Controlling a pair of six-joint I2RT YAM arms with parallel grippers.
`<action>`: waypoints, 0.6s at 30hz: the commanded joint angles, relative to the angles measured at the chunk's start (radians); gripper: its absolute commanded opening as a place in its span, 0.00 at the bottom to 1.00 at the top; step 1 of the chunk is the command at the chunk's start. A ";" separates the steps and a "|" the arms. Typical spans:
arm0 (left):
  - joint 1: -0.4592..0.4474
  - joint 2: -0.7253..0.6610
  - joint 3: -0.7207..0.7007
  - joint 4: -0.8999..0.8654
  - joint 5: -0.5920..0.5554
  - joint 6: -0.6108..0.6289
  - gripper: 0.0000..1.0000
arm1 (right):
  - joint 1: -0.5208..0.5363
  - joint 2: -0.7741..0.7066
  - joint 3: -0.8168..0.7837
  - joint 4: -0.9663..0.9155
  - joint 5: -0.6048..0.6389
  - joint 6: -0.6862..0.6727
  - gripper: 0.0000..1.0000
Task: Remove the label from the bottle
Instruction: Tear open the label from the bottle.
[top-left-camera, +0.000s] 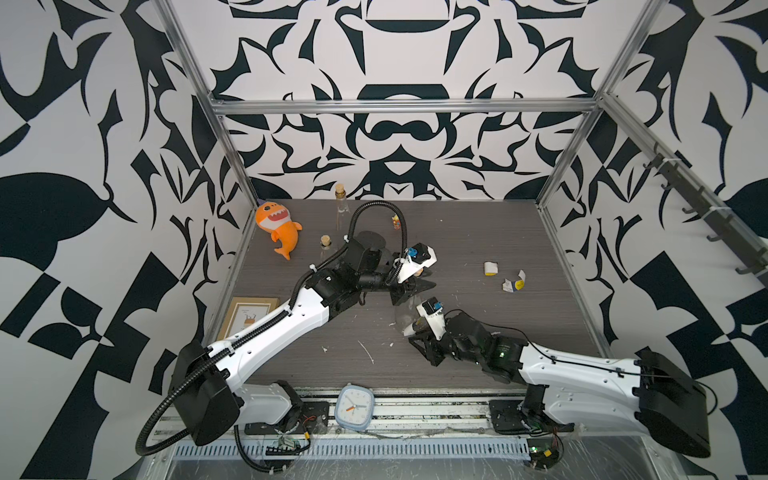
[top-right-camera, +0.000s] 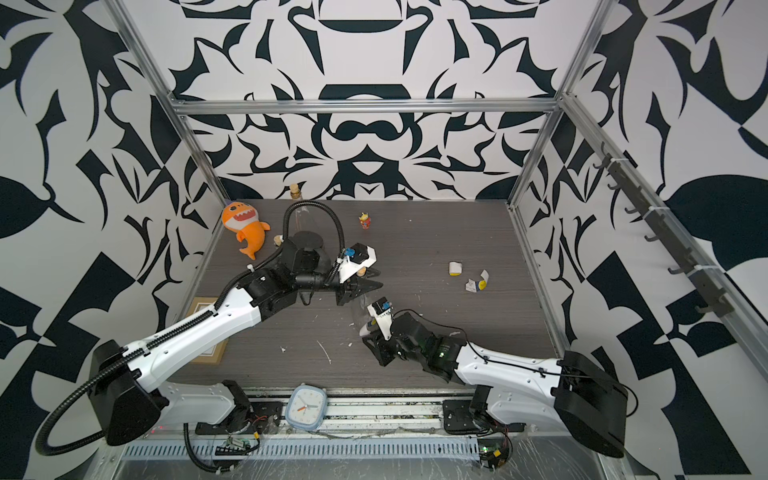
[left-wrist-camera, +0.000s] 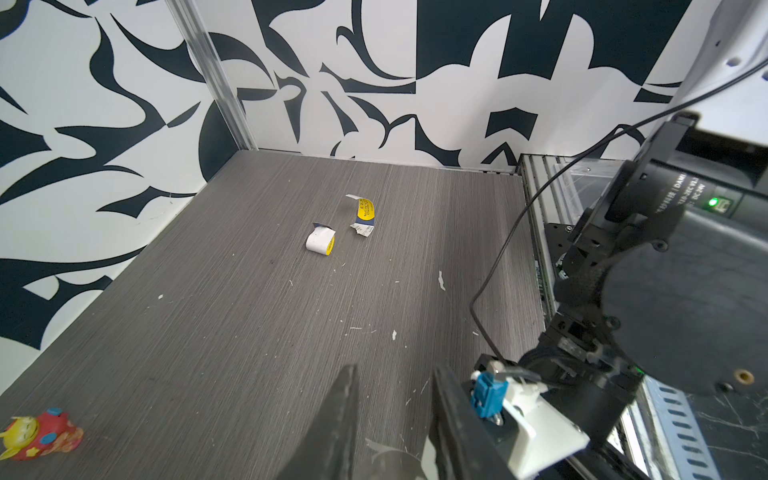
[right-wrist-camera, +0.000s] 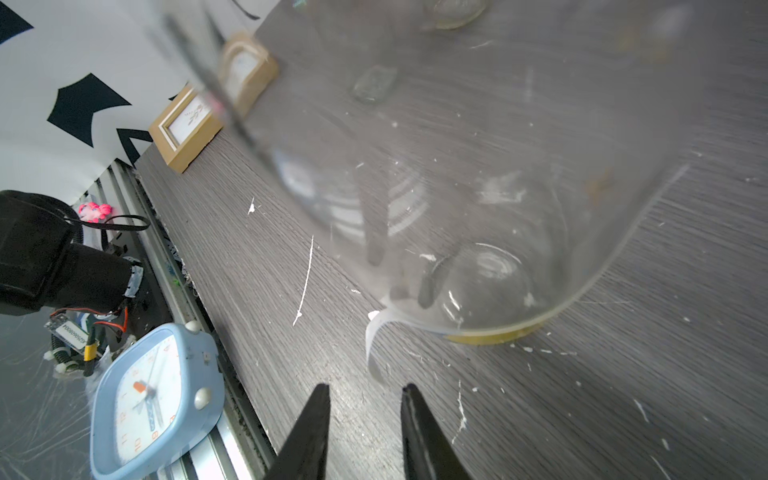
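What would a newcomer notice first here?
Two arms meet mid-table over a clear bottle: the left end effector grips its neck, the right end effector is open near a peeling label flap. Torn label scraps lie to the right; an orange shark plush sits back left.

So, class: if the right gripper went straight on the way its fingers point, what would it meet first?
Most likely the curled white label strip peeling off the clear glass bottle, just ahead of the open right gripper; then the bottle's base. Depth is hard to judge.
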 joint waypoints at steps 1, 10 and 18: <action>-0.007 0.008 -0.004 0.004 0.026 -0.006 0.00 | 0.002 -0.005 0.027 0.034 0.030 0.012 0.35; -0.007 0.005 -0.005 0.010 -0.018 -0.012 0.00 | 0.002 -0.020 -0.044 0.174 0.047 0.040 0.36; -0.005 0.026 0.019 -0.019 -0.156 -0.066 0.00 | 0.002 -0.070 -0.173 0.344 0.021 0.034 0.42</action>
